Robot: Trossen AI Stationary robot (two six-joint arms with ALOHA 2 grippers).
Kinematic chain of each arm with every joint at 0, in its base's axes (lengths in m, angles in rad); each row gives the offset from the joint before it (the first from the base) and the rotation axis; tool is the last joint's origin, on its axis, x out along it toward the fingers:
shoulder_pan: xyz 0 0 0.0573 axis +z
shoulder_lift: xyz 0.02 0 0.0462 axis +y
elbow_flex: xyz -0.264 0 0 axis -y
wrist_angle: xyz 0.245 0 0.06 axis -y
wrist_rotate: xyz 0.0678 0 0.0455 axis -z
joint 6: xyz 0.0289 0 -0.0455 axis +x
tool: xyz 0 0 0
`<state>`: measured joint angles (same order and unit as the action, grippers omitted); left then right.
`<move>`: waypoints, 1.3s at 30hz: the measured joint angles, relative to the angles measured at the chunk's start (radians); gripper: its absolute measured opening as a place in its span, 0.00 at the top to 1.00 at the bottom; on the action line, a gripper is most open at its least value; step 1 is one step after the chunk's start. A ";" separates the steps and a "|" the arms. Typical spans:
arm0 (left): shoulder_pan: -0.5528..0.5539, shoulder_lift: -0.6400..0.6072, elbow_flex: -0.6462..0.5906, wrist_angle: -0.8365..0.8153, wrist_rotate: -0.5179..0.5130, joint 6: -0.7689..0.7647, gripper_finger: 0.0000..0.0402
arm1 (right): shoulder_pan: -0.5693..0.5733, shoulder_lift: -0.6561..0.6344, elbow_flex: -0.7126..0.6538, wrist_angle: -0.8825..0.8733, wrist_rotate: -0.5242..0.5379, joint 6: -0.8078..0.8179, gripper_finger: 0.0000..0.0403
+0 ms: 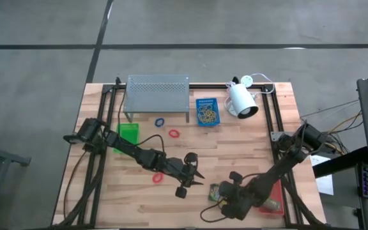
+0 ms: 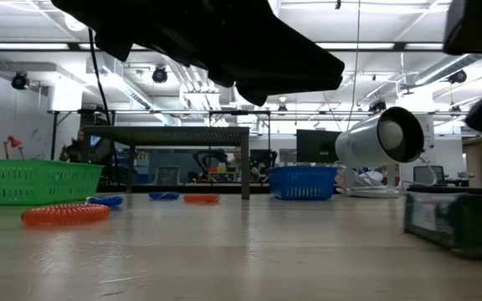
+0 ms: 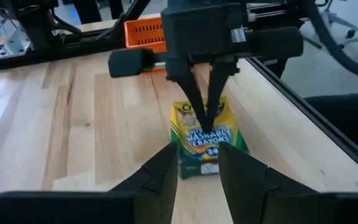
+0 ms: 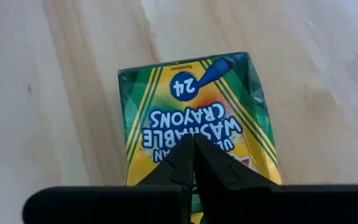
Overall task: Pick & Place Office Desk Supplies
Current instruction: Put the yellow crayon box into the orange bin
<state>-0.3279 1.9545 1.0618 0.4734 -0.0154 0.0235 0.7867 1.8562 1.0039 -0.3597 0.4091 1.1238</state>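
Box label: crayon box (image 4: 197, 118) read "WASHABLE CRAYONS", "24", "Nontoxic".
Box position: flat on table (image 1: 235, 160), near front edge, right of centre.
Surroundings: orange tray (image 3: 146, 34) just to the right; red loop (image 1: 158, 177) near left gripper; blue tray (image 1: 207, 111), lamp (image 1: 242, 101) and shelf (image 1: 158, 93) far back.
Right gripper (image 4: 194, 152): fingers pressed together, tips over the box face.
Left gripper (image 3: 194, 165): fingers apart, empty, facing the box.

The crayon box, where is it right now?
In the high view the crayon box lies at the table's near edge, right of centre, directly under the right gripper, with the red-orange tray just to its right.
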 joint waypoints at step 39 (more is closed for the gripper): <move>-0.005 0.049 -0.022 -0.174 -0.101 -0.037 0.71 | -0.174 -0.041 0.043 0.153 0.063 -0.306 0.98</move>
<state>-0.3332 2.0032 1.0397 0.2996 -0.1165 -0.0131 0.6123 1.8152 1.0473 -0.2071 0.4725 0.8177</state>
